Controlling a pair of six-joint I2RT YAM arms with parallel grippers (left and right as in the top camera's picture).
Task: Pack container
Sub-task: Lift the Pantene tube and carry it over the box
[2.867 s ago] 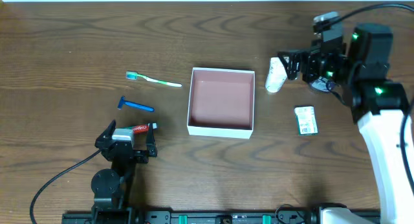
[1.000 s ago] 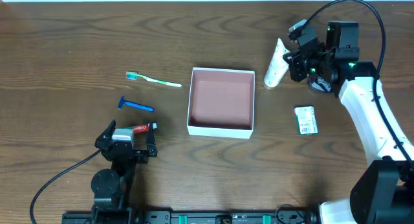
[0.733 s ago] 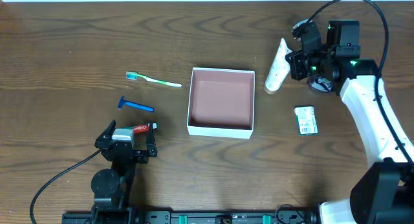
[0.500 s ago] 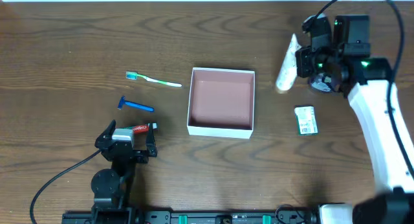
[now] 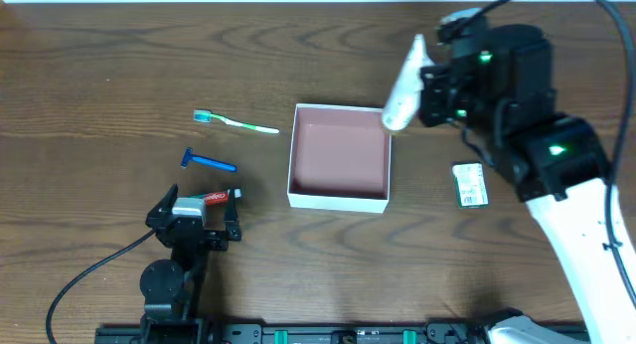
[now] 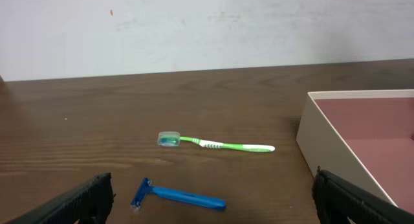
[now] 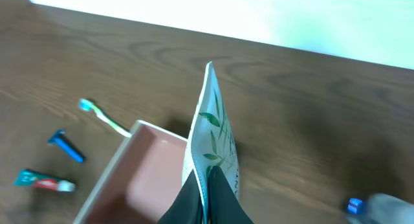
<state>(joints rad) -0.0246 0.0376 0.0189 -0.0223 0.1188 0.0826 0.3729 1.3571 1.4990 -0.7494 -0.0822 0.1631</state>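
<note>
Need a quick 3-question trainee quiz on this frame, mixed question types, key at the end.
1. True or false: nothing lies inside the container yet.
2. What does the right gripper hold?
A) a toothbrush
B) a white tube with a leaf print
C) a razor
3. How many toiletries lie left of the container?

Key:
1. True.
2. B. The tube is clamped above the container's far right corner.
3. Three: toothbrush, blue razor, toothpaste tube.
</note>
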